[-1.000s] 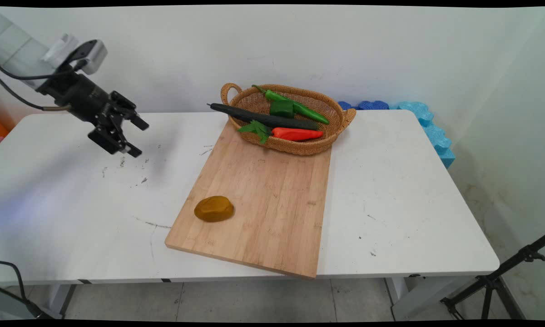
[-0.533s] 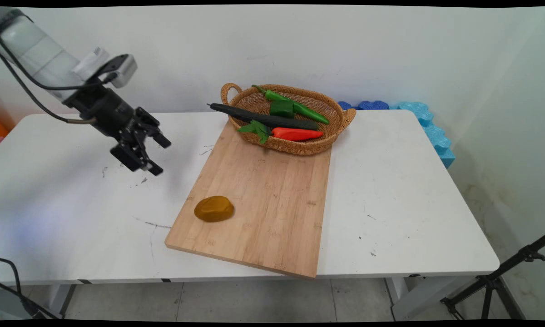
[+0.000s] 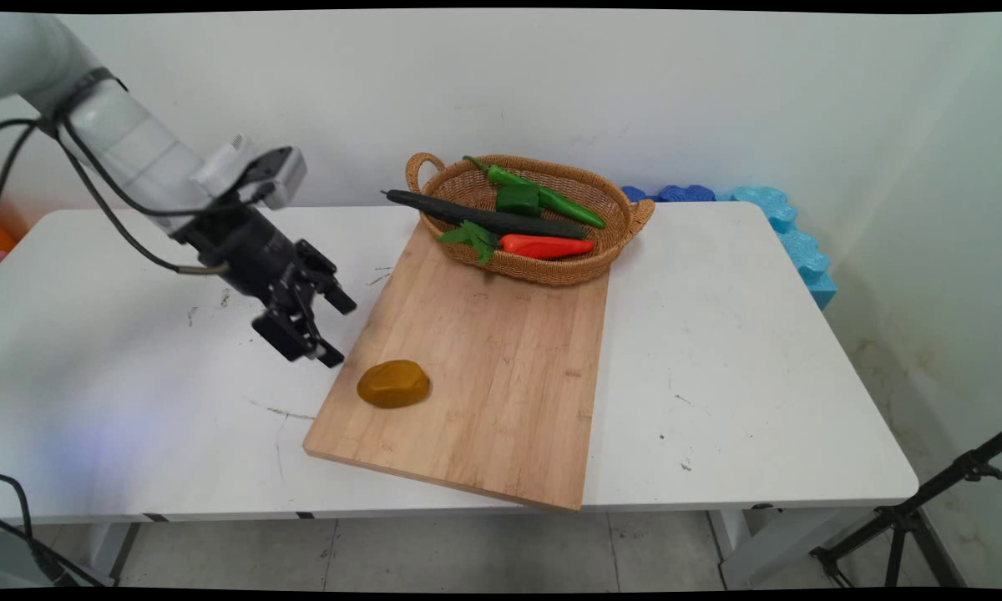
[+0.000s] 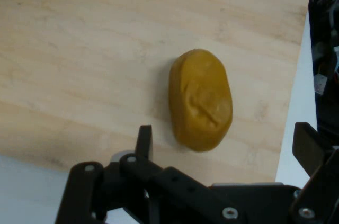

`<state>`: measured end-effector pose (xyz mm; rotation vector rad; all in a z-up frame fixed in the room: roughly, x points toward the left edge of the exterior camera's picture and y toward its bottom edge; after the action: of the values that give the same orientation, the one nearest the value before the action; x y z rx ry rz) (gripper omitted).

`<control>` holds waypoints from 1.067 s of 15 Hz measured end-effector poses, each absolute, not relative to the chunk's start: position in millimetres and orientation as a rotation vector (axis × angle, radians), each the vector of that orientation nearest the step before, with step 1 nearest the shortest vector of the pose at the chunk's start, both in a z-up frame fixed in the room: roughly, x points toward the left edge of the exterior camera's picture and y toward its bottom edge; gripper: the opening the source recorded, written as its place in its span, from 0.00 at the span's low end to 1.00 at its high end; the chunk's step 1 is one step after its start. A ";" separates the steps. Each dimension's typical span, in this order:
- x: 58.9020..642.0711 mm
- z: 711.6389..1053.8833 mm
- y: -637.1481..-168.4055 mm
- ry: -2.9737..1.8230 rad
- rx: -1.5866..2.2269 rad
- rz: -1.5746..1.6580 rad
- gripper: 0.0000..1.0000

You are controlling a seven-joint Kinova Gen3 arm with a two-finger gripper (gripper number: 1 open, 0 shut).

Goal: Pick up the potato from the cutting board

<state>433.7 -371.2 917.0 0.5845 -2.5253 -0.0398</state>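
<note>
**Main view: open gripper above the left edge of the cutting board, beside the potato**

Main view, potato [image 3: 393,384]: brownish-yellow, oval, lying on the wooden cutting board [image 3: 501,376] near the board's front-left corner. Nothing touches it.

Gripper [image 3: 336,331]: black, two-finger, tilted down toward the board, hanging above the table just off the board's left edge, up and left of the potato. Fingers spread wide, nothing between them. Neither fingertip touches the board.

Hand view: potato [image 4: 201,100] sits ahead of the gripper [image 4: 225,143], in line with the gap between the fingers. One finger [image 4: 143,140] rises left of the potato, the other at the picture's right edge. Board grain fills most of the picture behind the potato.

Far end of the board: wicker basket [image 3: 618,234] resting partly on the board's back edge, well apart from the potato. In the basket: a dark cucumber [image 3: 468,216] whose end juts out over the left rim, a red pepper [image 3: 547,245] with green leaves, a long green pepper [image 3: 568,207], and a blocky green piece [image 3: 518,200].

White table [image 3: 735,351] carries the board; scuff marks left of the board. Blue foam pieces [image 3: 793,238] lie beyond the table's back-right corner, far from the board.
</note>
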 end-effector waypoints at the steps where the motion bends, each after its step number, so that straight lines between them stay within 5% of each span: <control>1: 428.0 911.6 -370.3 -2.528 0.584 -0.040 1.00; 16: 380.3 847.6 -374.3 -2.576 0.561 0.018 1.00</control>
<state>380.3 -374.3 847.6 0.5613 -2.5760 0.0182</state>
